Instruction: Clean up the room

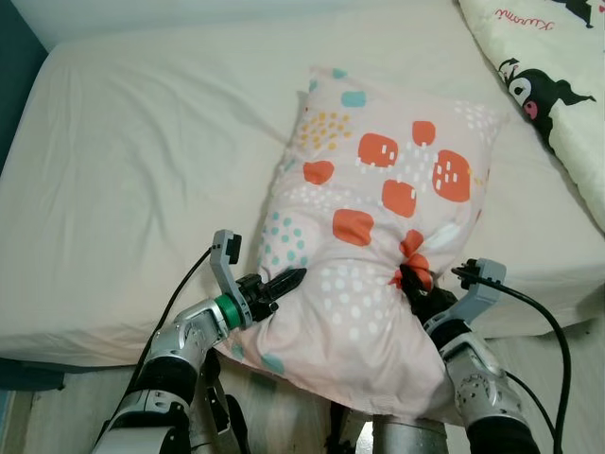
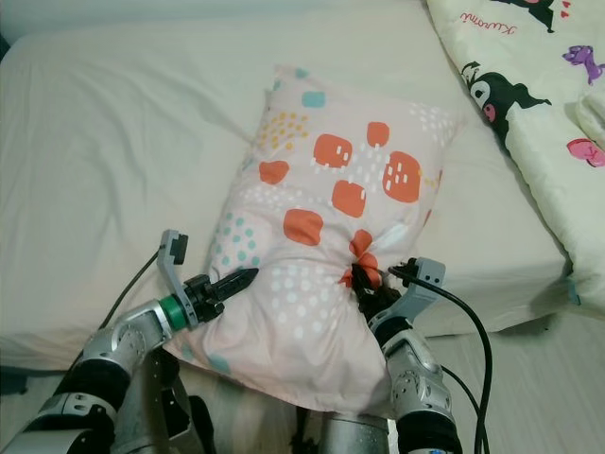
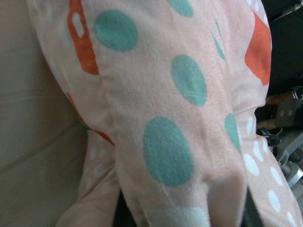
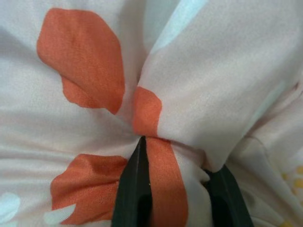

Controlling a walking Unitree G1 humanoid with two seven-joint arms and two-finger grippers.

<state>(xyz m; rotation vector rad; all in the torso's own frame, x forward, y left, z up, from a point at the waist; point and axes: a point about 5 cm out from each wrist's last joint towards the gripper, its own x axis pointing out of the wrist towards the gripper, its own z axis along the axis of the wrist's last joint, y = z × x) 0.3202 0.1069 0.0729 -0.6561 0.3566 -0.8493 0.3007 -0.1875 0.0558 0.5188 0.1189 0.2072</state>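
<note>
A pink pillow (image 1: 378, 218) with orange, teal and white spots lies on the bed, its near end hanging over the mattress edge. My right gripper (image 1: 413, 278) is shut on a bunched fold of the pillow's cover near its lower right; in the right wrist view its black fingers (image 4: 137, 189) pinch the orange-patterned pillow (image 4: 156, 118) fabric. My left gripper (image 1: 284, 282) presses against the pillow's lower left side with its fingers shut on the cover; the left wrist view shows the pillow (image 3: 180, 118) cloth close up.
The bed (image 1: 142, 170) has a cream sheet with free room to the pillow's left and behind it. A white blanket (image 1: 558, 85) with cartoon figures lies at the right. Wooden floor (image 1: 558, 359) shows beside the bed's near edge.
</note>
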